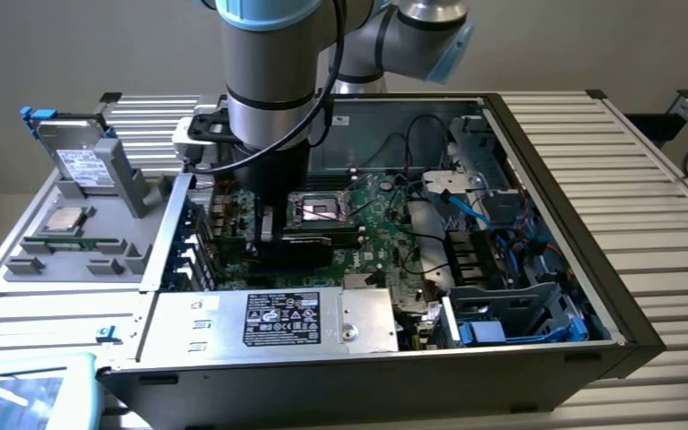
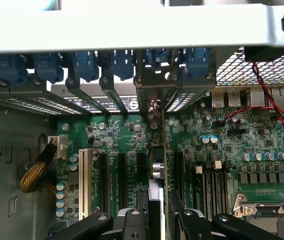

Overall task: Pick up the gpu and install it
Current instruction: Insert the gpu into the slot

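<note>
In the exterior view you have the gripper [image 1: 277, 240] low inside the open computer case [image 1: 356, 385], over the motherboard [image 1: 368, 258] and just beside the processor socket [image 1: 320, 210], on that view's left of it. In the wrist view your fingers [image 2: 131, 224] are pinched on the gpu [image 2: 155, 172], which stands on edge (green board on one face, black cooler on the other) among the long expansion slots [image 2: 123, 180]. Its far end meets the rear wall under the row of blue clips [image 2: 122, 62]; whether it is fully seated you cannot tell.
</note>
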